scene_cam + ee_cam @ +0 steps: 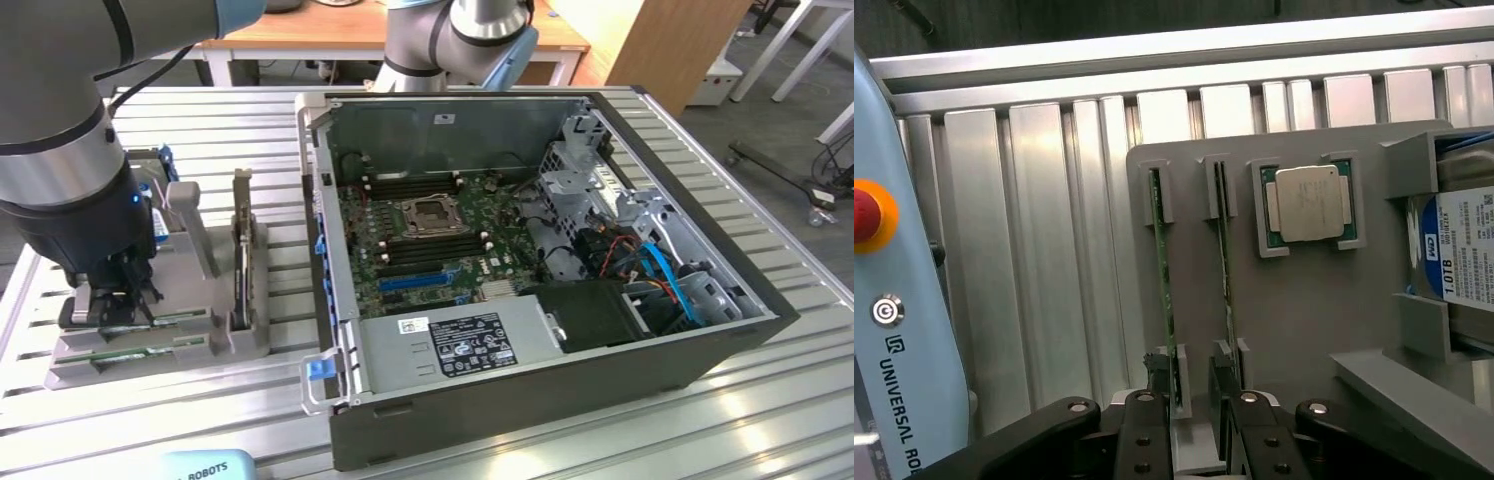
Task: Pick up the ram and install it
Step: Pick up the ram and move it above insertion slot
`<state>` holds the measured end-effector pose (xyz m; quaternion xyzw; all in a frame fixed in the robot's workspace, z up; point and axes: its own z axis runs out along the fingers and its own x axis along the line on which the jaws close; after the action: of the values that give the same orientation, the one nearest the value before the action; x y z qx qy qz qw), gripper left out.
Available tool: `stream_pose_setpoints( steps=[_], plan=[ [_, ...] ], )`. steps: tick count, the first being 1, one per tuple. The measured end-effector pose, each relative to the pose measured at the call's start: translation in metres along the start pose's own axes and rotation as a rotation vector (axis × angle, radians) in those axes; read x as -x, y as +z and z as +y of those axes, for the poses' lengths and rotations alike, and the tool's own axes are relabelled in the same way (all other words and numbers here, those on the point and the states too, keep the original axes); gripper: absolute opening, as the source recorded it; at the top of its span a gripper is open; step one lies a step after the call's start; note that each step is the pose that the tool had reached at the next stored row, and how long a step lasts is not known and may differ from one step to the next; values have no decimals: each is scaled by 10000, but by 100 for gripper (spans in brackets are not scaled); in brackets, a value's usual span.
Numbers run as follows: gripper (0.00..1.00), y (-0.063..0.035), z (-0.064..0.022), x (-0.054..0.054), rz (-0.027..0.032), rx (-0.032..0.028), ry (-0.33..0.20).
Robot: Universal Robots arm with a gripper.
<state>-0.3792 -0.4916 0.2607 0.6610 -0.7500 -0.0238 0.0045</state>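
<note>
arm: reaching down at the exterior view's left, over the grey holder (80, 375) on the slatted tabletop (747, 420)
hand (1192, 390): part open and holding nothing, its dark fingers (1146, 430) low over the near ends of two green sticks
ram (1164, 270): thin green stick on edge in a holder slot, the slot farther from the processor, not lifted
second ram (1226, 265): on edge in the next slot, parallel to the first, just beside the processor pocket
which stick the hand is lined up on: cannot tell, as one finger sits by the end of each
processor (1309, 203): square silver chip lying flat in its pocket in the holder
drive (1464, 260): blue and white label, on the far side of the processor from the sticks
card (242, 250): dark, upright in the holder, between the hand and the case
case (534, 330): open on the tabletop, to the exterior view's right of the holder, with the motherboard (427, 230) showing long dark slots on both sides of its socket
</note>
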Motion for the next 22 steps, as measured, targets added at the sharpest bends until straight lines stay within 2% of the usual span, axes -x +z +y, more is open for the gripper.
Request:
stream_pose_setpoints(
  steps=[15,22],
  plan=[
    [29,3,1,-76,14,8,-365],
    [29,94,-3,-86,19,11,-462]
  ],
)
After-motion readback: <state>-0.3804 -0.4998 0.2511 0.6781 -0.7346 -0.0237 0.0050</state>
